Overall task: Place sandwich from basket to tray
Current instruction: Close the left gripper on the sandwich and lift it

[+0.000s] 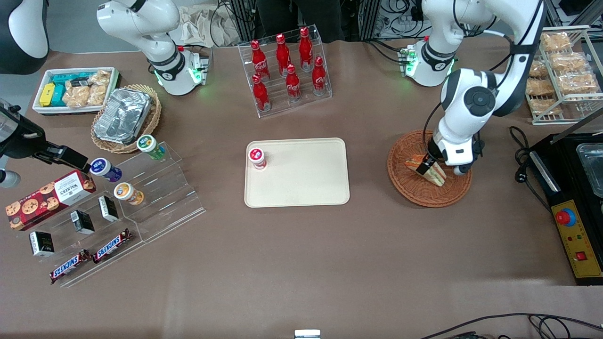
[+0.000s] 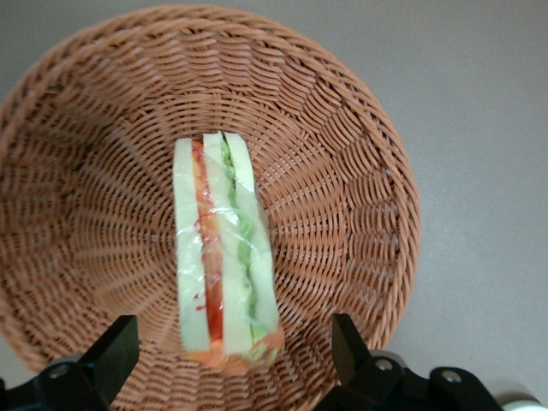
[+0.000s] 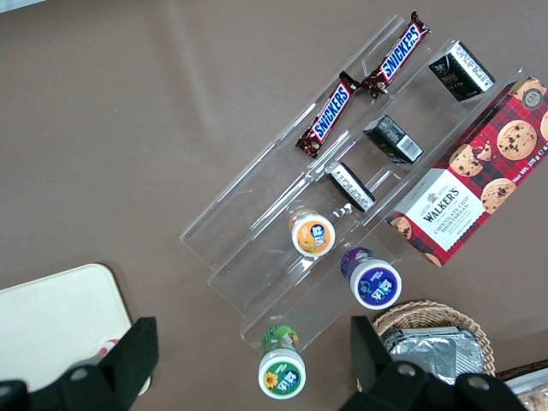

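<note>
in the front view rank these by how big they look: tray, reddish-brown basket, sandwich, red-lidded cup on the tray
1. tray
2. basket, clearly smaller in area than the tray
3. sandwich, partly covered by the gripper hanging open over it
4. red-lidded cup, looks a bit smaller than the sandwich, though that one is partly hidden

Glossy clear wrap covers the sandwich (image 2: 224, 257) in the rough woven wicker basket (image 2: 360, 171); the gripper (image 2: 231, 360) above is matt black.

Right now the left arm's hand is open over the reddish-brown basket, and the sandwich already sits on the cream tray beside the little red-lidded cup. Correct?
Not quite. The sandwich lies in the basket, not on the tray; the left wrist view shows it between the open fingers of the hand. The front view shows only the red-lidded cup on the tray.
</note>
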`<move>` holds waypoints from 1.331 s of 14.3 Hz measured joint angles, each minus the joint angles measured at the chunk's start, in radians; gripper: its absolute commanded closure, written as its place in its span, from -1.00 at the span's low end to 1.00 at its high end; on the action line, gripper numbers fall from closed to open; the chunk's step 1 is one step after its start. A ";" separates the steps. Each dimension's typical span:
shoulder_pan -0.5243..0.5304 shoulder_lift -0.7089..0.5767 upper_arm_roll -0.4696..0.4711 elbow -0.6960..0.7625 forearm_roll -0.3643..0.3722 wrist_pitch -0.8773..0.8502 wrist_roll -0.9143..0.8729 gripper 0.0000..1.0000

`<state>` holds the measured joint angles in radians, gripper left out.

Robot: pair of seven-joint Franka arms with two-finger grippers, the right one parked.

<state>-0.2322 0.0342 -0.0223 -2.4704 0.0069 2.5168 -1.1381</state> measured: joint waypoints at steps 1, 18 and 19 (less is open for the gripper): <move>0.000 0.020 0.000 0.000 0.002 0.019 0.000 -0.99; 0.000 0.051 0.014 0.027 0.011 0.116 0.007 1.00; -0.001 0.012 0.010 0.034 0.012 0.071 0.015 1.00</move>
<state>-0.2336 0.0467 -0.0120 -2.4362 0.0193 2.5874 -1.1231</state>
